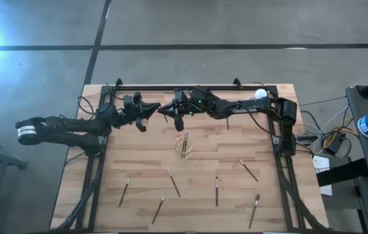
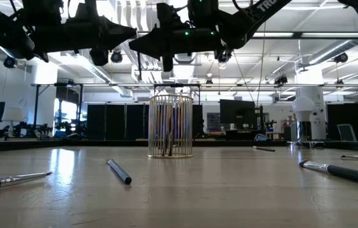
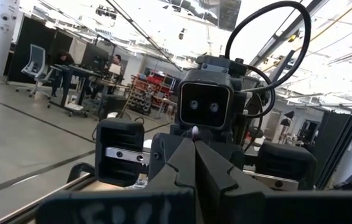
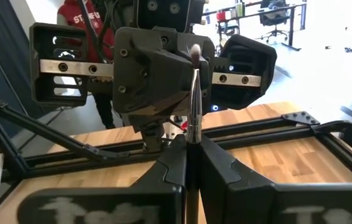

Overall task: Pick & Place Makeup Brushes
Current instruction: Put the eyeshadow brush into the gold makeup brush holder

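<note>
We are holding one makeup brush (image 4: 193, 99) upright in the right gripper (image 1: 171, 112), jaws clamped on its handle, opposite the closed left gripper (image 1: 150, 111), at twelve o'clock from the wire holder (image 1: 184, 145), probably for dropping in. Others (image 1: 216, 190) are lying at six o'clock.

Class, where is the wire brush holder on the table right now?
In the high view the wire holder stands near the table's middle, just in front of the two grippers that meet above the far side, with loose brushes scattered nearer the front edge.
</note>
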### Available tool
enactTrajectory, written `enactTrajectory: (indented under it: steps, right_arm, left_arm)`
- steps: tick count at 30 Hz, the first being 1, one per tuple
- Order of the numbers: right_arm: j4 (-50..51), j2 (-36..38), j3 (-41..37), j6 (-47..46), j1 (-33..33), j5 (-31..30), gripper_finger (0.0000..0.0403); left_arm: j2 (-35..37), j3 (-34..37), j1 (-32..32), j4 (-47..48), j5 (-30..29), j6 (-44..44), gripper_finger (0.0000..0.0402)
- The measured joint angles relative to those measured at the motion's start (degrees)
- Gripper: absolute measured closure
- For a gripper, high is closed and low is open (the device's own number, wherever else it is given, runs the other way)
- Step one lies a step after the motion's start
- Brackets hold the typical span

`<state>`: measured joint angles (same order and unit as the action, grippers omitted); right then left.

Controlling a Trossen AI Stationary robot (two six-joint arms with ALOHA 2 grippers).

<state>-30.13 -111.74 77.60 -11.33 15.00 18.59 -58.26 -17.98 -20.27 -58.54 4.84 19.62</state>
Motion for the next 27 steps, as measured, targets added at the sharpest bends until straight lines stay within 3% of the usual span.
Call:
enactTrajectory:
  steps: [21,27]
  right_arm:
    - [4.3,1.6,-0.1,1.6,0.0,0.9,0.0389]
    - [5.4,3.9,-2.2,3.0,0.0,0.8,0.039]
  left_arm:
    - [0.1,0.0,0.0,0.9,0.6,1.4,0.0401]
    - [0.7,0.0,0.0,0.8,0.4,2.8,0.0374]
